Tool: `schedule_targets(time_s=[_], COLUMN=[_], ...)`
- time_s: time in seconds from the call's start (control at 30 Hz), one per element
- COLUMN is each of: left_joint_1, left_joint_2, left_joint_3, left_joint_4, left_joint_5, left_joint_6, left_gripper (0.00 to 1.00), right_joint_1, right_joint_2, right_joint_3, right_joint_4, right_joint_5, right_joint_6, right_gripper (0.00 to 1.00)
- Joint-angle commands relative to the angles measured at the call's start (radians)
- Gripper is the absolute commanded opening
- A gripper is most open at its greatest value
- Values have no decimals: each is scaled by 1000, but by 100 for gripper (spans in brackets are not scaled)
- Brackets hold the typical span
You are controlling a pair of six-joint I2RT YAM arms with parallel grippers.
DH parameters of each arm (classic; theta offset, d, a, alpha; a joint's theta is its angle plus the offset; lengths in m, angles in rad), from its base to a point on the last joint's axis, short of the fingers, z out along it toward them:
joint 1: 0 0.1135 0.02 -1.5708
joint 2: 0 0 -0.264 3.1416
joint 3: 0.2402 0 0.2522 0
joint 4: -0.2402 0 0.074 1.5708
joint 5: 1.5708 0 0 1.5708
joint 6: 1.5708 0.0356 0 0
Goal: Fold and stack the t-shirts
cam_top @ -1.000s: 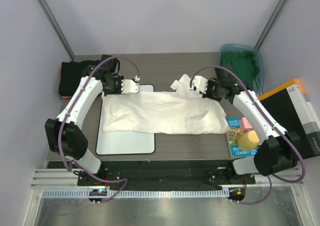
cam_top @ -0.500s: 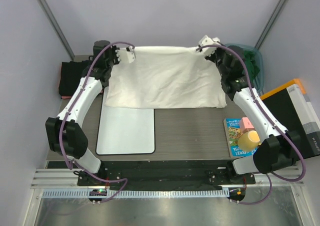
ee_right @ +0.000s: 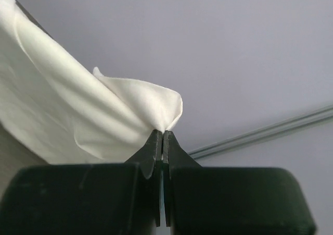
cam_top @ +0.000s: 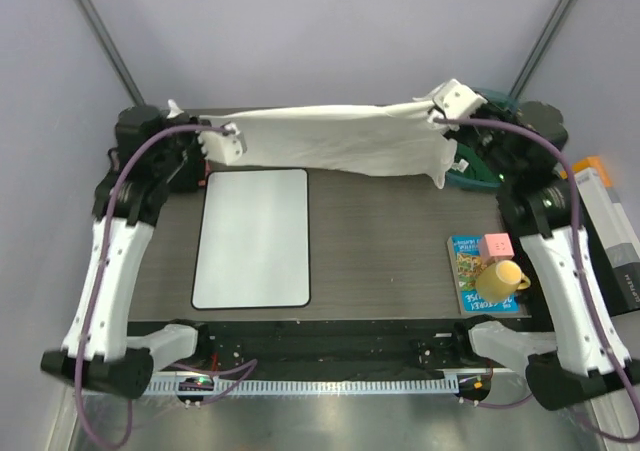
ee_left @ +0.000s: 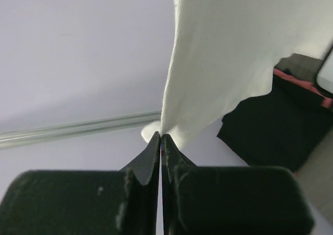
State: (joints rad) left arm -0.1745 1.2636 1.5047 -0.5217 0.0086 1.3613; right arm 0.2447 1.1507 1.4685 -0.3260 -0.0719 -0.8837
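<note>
dark table (cam_top: 390, 271) – white t-shirt (cam_top: 340, 143) stretched in the air over its far edge, beyond the flat white board (cam_top: 252, 236). left gripper (ee_left: 161, 138) clamped on one end of the cloth, right gripper (ee_right: 163, 136) clamped on the other – both jaws pinched tight.

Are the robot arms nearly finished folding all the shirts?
Not nearly. No folded shirt lies on the board yet. In hand: the left tool and right tool each pinch an edge of the white shirt, stretched in the air over the table's far side. Left: laying it down, folding it, then the green cloth in the basket.
</note>
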Motion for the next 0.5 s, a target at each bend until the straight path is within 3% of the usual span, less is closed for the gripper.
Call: schedule_targets(time_s=[0.0,0.2,0.4,0.47], left_joint_1=[18,18,18,6], left_joint_2=[-248,-334,-115,-63], left_joint_3=[-31,-29,76,100], left_joint_4=[-324,-65,64,40], left_joint_5=[211,231,87,117], left_joint_6=[-14,-110,-94,-125], left_gripper=[0,0,0,0], right_joint_1=[-7,-7,-7,-7], right_joint_2=[-187,-194,-102,-79], right_joint_3=[113,251,141,112], right_joint_4=[-229,-132,76,113], right_joint_5=[-55,58,84,86], right_joint_6=[-14,-96,-161,-158], right_gripper=[1,1,1,1])
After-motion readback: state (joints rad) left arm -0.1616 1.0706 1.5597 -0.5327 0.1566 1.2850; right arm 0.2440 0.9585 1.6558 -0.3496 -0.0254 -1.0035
